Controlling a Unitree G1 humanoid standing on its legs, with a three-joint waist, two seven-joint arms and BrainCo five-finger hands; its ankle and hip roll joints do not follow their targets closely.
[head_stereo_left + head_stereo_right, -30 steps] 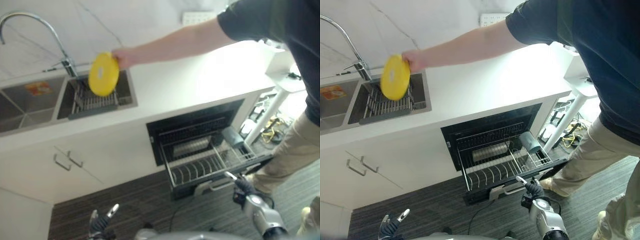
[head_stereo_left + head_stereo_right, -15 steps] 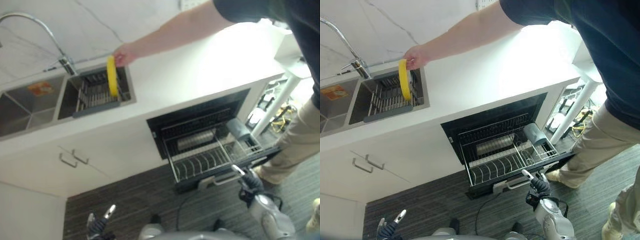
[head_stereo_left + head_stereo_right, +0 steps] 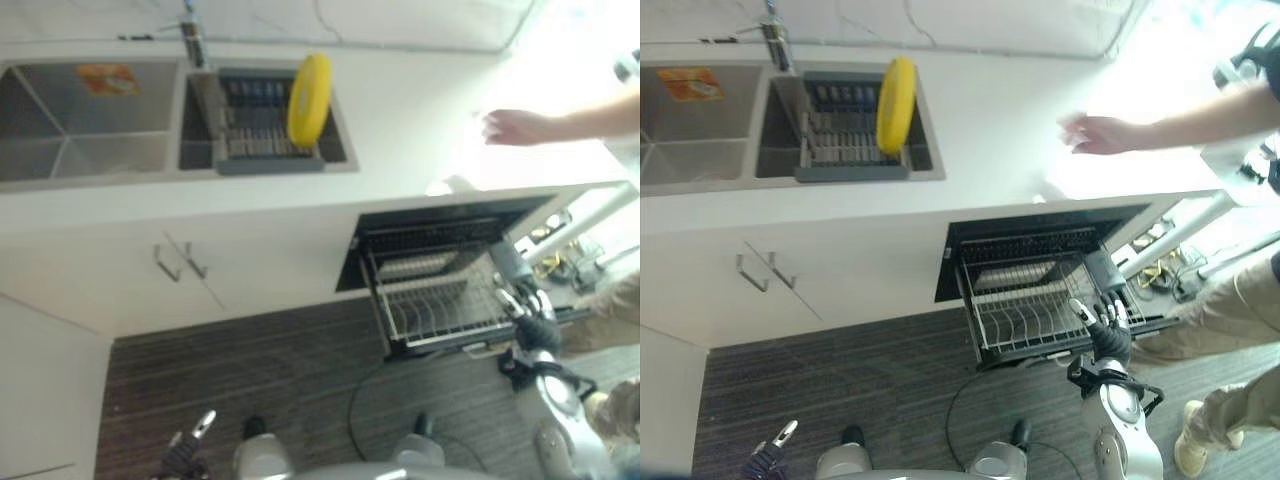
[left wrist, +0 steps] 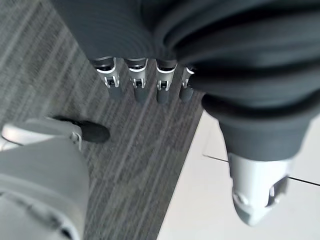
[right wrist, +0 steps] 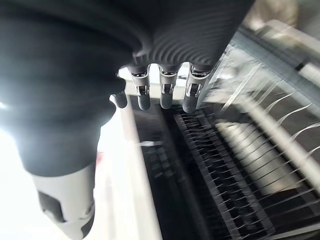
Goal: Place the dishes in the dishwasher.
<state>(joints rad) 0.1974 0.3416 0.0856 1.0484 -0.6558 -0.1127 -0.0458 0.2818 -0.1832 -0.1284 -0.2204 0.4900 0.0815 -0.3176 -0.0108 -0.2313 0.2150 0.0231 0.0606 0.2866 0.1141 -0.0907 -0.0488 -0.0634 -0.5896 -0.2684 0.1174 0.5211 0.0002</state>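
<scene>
A yellow plate (image 3: 308, 98) stands on edge in the grey drying rack (image 3: 845, 140) inside the right sink basin. Below the counter the dishwasher drawer is pulled out, its wire rack (image 3: 1030, 312) bare of plates. My right hand (image 3: 1104, 333) hovers by the front right corner of that drawer, open; in the right wrist view its fingers (image 5: 165, 92) hang straight over the wire tines. Low at the left, my left hand (image 3: 188, 452) hangs open above the striped floor, with straight fingers (image 4: 137, 82) holding nothing.
A person's hand (image 3: 513, 127) reaches over the white counter (image 3: 400, 120) from the right, with their legs beside the drawer. A grey cup (image 3: 508, 263) lies at the wire rack's right end. The second basin (image 3: 85, 125) and a tap (image 3: 192, 40) are at the left.
The person has let go of the yellow plate, which now stands alone in the sink rack, and drawn their arm back to the right. The camera has shifted; my right hand has moved up and across, and my left hand has dropped a little.
</scene>
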